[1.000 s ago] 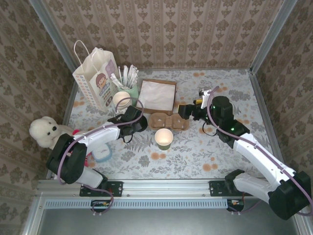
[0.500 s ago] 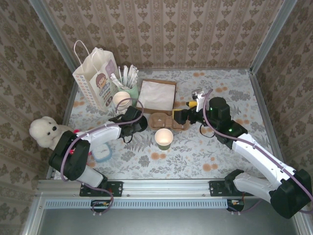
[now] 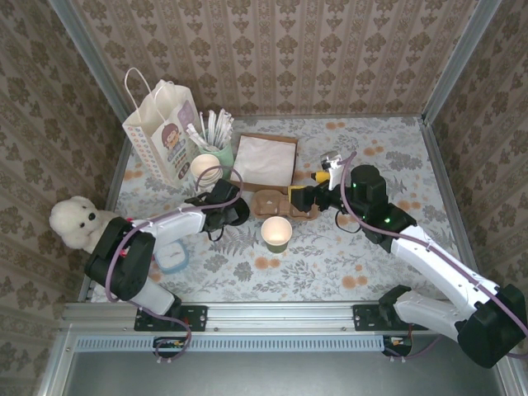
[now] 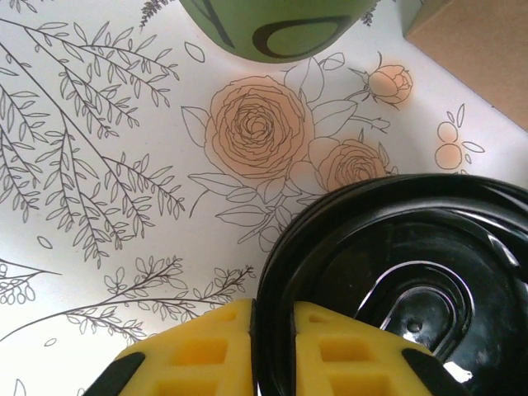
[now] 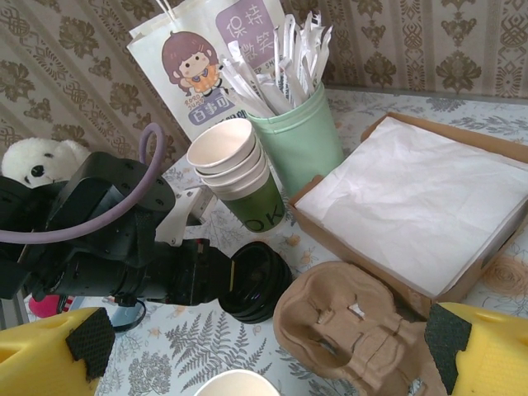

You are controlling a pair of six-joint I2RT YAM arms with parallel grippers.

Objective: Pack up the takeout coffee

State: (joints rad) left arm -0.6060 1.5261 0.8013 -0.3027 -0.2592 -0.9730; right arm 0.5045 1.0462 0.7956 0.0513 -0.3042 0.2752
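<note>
Cup (image 3: 276, 233) stands lidless near the worktop's middle, just in front of the carrier (image 5: 351, 330). The right wrist camera catches only a sliver of its rim at the frame's bottom edge. The left gripper (image 4: 272, 351) has the rim of a black lid (image 4: 412, 280) between part-open yellow pads. The lid sits low over the worktop left of the cup, and contact cannot be told. The frame cuts off its right side. The right gripper (image 3: 299, 198) hangs at the carrier's right end, fingers (image 5: 49, 359) spread wide with the carrier seen between them. Toward the far left corner, a stack (image 5: 235, 161) of cups reads "OK", the rest hidden. A bag (image 5: 198, 58) shows a cartoon girl and Chinese characters, partly cut off.
</note>
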